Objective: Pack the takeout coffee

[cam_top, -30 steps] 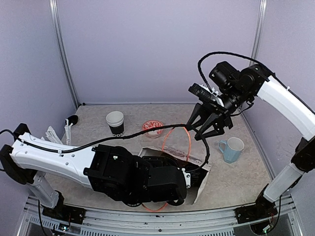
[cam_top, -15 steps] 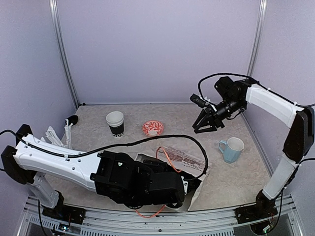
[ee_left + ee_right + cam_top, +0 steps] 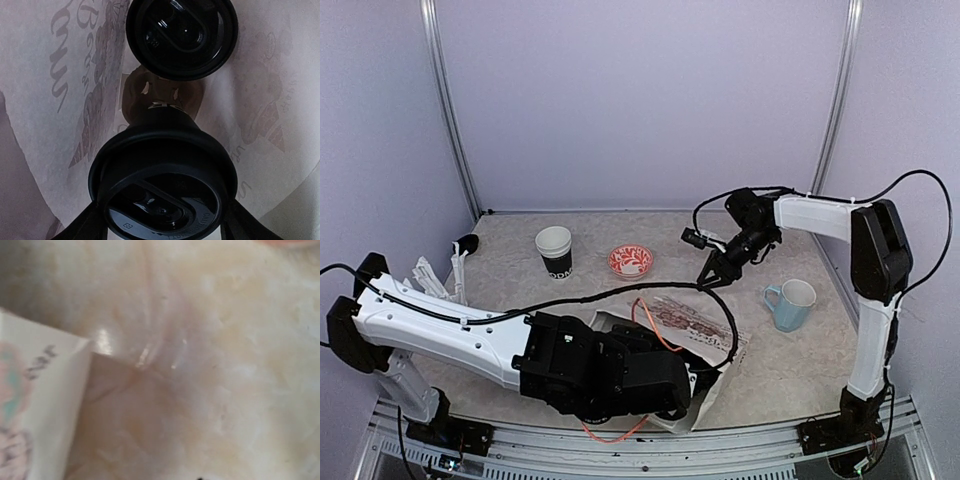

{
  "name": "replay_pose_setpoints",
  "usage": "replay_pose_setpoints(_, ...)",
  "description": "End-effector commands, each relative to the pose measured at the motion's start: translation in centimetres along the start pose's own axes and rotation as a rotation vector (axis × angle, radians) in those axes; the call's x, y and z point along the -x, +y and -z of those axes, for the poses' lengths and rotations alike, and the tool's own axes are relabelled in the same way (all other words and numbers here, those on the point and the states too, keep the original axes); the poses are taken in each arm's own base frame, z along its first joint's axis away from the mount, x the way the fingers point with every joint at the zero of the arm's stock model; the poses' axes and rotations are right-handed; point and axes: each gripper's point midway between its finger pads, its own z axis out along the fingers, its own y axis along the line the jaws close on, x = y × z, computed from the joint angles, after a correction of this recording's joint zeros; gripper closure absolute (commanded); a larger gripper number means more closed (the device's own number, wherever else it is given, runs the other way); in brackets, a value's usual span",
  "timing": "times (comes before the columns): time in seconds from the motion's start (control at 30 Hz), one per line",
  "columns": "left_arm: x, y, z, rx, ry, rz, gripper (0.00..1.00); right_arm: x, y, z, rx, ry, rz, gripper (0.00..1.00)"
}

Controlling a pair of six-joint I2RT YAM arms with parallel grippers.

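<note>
Two takeout coffee cups with black lids stand inside the printed paper bag (image 3: 692, 322), whose inner wall (image 3: 45, 100) shows in the left wrist view. My left gripper (image 3: 162, 227) reaches into the bag and is shut on the near cup (image 3: 162, 185), with a dark finger on each side of it. The far cup (image 3: 181, 35) stands free behind it. My right gripper (image 3: 716, 272) hangs low over the table by the bag's far edge, open and empty. Its wrist view shows only blurred tabletop and a bag corner (image 3: 35, 390). A lidless black cup (image 3: 555, 250) stands at the back left.
A red patterned bowl (image 3: 630, 260) sits behind the bag. A light-blue mug (image 3: 792, 303) stands at the right. White straws (image 3: 432, 275) lie at the left edge. The bag's orange handle (image 3: 646, 314) lies slack on the bag.
My right gripper let go of the orange handle, which dropped onto the bag, then moved down and left towards the bag's far edge. The left arm stayed in the bag.
</note>
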Motion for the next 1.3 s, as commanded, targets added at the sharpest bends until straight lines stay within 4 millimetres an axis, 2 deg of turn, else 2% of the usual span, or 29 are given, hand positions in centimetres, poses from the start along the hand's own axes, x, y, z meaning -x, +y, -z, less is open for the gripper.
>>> replay_pose_setpoints(0.0, 0.0, 2.0, 0.5, 0.042, -0.039, 0.049, 0.53, 0.0, -0.9, -2.5, -0.029, 0.032, 0.011, 0.69)
replay_pose_setpoints(0.23, 0.2, 1.6, -0.3, 0.03, -0.053, 0.051, 0.54, -0.7, -0.9, -6.2, 0.018, 0.09, 0.008, 0.69)
replay_pose_setpoints(0.47, -0.2, 0.5, -1.3, 0.002, -0.066, 0.042, 0.54, -0.4, 1.9, -8.3, 0.114, 0.108, 0.06, 0.69)
replay_pose_setpoints(0.8, -1.2, 0.7, -3.6, 0.024, -0.042, 0.041, 0.54, -1.3, 5.4, -9.6, 0.252, 0.107, 0.111, 0.68)
replay_pose_setpoints(0.97, -1.6, 0.7, -4.2, 0.027, -0.045, 0.05, 0.54, -1.4, 5.9, -10.2, 0.276, 0.116, 0.115, 0.68)
replay_pose_setpoints(1.27, -1.7, -0.6, -4.4, -0.048, -0.051, 0.079, 0.54, -1.6, 6.9, -10.5, 0.316, 0.124, 0.095, 0.68)
